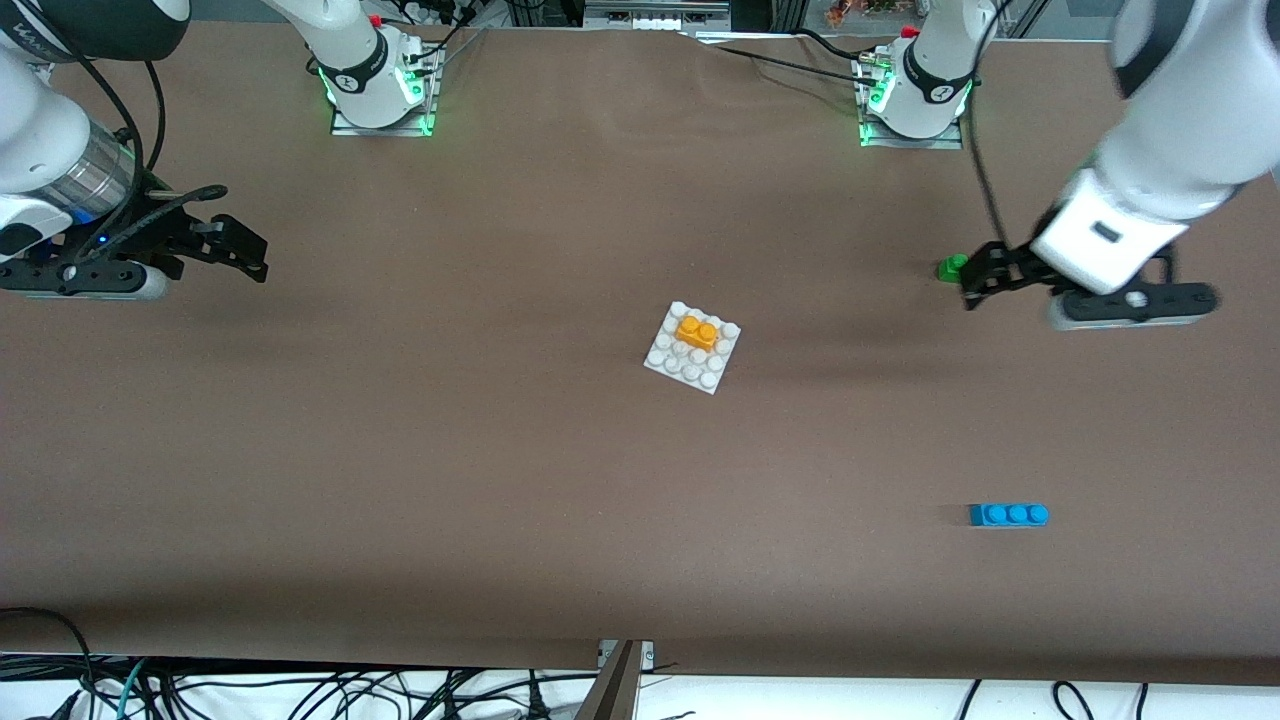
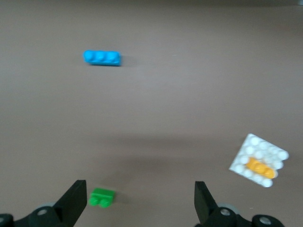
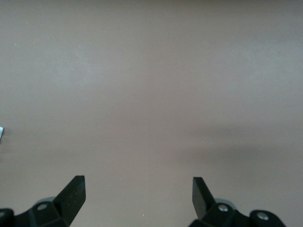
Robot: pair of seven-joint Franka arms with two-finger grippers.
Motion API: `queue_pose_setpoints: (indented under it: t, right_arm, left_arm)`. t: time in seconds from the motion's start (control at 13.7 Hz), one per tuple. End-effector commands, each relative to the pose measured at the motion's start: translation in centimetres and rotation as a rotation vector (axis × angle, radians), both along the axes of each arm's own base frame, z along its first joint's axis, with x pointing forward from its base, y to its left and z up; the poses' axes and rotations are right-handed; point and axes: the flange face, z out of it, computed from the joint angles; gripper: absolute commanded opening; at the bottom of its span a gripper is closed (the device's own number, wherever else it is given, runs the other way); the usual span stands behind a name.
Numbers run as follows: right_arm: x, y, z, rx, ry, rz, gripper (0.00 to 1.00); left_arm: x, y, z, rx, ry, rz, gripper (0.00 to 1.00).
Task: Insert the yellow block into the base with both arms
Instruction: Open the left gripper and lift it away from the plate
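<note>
Yellow-orange plastic, two round studs: the yellow block (image 1: 696, 332) sits pressed onto the base (image 1: 668, 362), a flat white square stud plate mid-tabletop (image 1: 420, 450). Left end effector (image 1: 985, 277) wide open, empty, over the green brick (image 1: 950, 267) toward the left arm's end from the base. Right end effector (image 1: 245, 255) wide open, empty, toward the right arm's end.

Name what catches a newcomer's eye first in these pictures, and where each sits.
The yellow block sits on the white base mid-table. The blue brick lies nearer the front camera toward the left arm's end, where the open left gripper hangs over the green brick. The open right gripper waits over bare table at the right arm's end.
</note>
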Motion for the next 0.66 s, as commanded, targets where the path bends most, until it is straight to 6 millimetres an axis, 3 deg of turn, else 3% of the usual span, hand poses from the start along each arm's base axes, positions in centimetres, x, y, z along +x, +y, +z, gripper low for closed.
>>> queue_pose_setpoints:
  t: [0.0,0.58]
  right_arm:
    - [0.2,0.1,0.5,0.003,0.0,-0.009,1.0]
    - [0.2,0.0,0.5,0.003,-0.002,-0.008,1.0]
  left_arm:
    - [-2.6,3.8,-0.3,-0.011,-0.03,-0.033,1.0]
    - [-2.7,4.6,-1.0,-0.005,0.002,-0.055,1.0]
